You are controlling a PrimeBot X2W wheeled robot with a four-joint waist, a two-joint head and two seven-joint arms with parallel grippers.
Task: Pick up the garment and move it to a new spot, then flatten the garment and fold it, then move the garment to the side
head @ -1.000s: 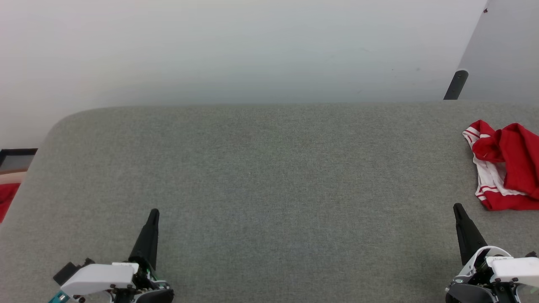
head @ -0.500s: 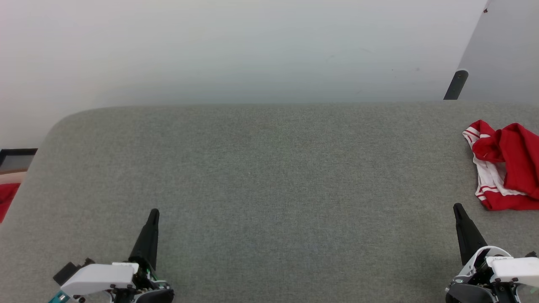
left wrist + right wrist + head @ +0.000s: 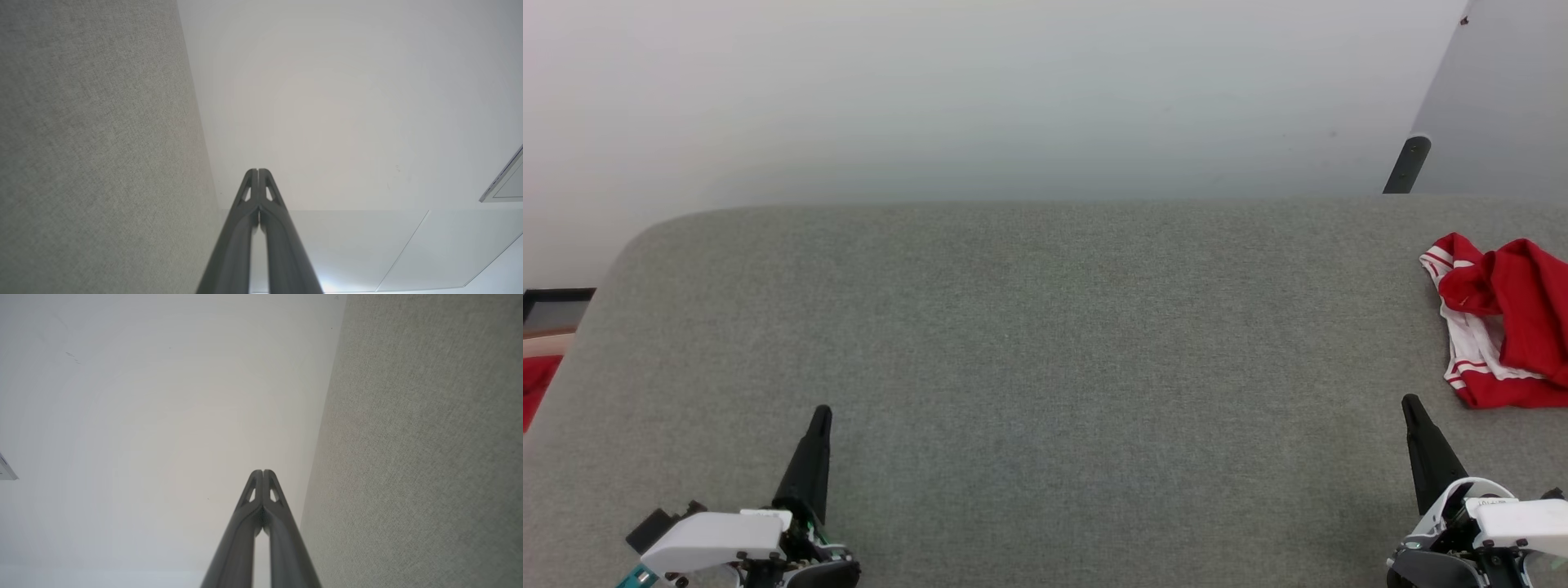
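Garment (image 3: 1515, 322) lies crumpled at the right edge of the grey fabric worktop (image 3: 1045, 327). Part of it is cut off from our sight, so it perhaps spreads further. Our left gripper (image 3: 821, 416) and right gripper (image 3: 1409, 404) sit by the near edge, fingers pressed together, holding nothing.

Bright red jersey shirt with white striped sleeves (image 3: 1515, 314) lay on the right of the grey fabric-covered tabletop (image 3: 1045, 327).
It sat bunched ahead of and just right of the dark-fingered right gripper (image 3: 1410, 403); the dark-fingered left gripper (image 3: 822, 412) was well apart, over the near left; a dark cylindrical post (image 3: 1407, 165) stood behind the tabletop's far right edge.
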